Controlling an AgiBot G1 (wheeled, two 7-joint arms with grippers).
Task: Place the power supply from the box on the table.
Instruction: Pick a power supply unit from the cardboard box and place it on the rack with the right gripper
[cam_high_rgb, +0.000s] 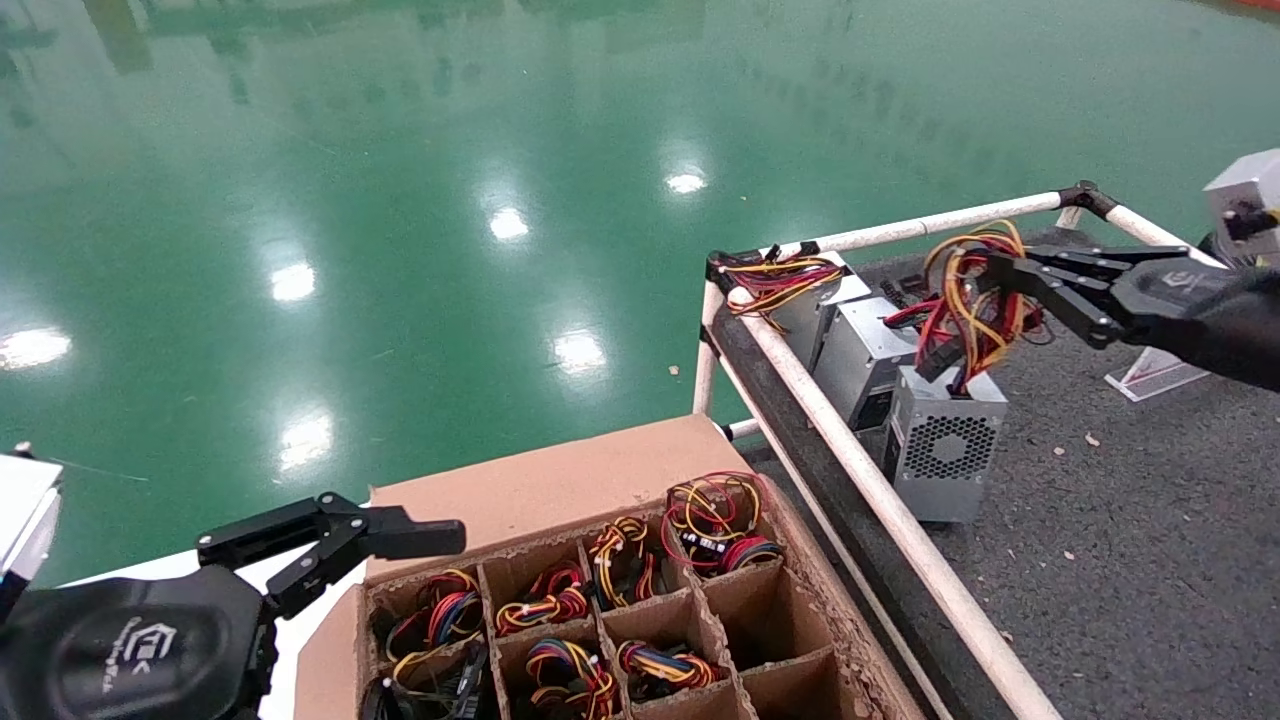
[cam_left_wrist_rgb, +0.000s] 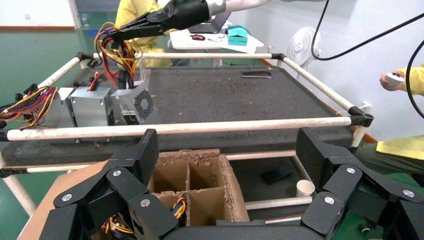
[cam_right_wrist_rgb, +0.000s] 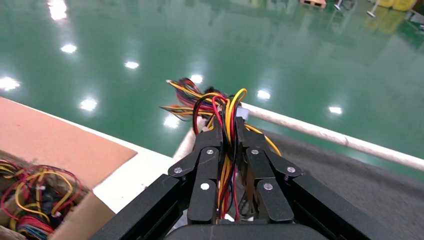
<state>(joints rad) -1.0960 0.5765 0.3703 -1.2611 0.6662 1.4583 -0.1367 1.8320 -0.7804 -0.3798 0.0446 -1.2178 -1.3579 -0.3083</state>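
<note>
The power supply (cam_high_rgb: 945, 440), a silver brick with a round fan grille, is upright on the dark table (cam_high_rgb: 1120, 520) just inside the near white rail. My right gripper (cam_high_rgb: 1000, 275) hangs above it, shut on its loose red, yellow and black wires (cam_right_wrist_rgb: 225, 107). The left wrist view shows the same power supply (cam_left_wrist_rgb: 137, 102) under the right gripper (cam_left_wrist_rgb: 125, 32). The brown box (cam_high_rgb: 560, 500) with its cardboard grid sits below the table's edge. My left gripper (cam_high_rgb: 400, 550) hovers open over the box's left side, holding nothing (cam_left_wrist_rgb: 227, 150).
Two other silver bricks (cam_high_rgb: 860, 350) with tight wire bundles stand beside the power supply along the rail (cam_high_rgb: 850, 450). Several box cells hold coiled wires (cam_high_rgb: 545, 600); the right cells (cam_left_wrist_rgb: 190, 175) look empty. A person in yellow (cam_left_wrist_rgb: 400, 145) stands past the table's far corner.
</note>
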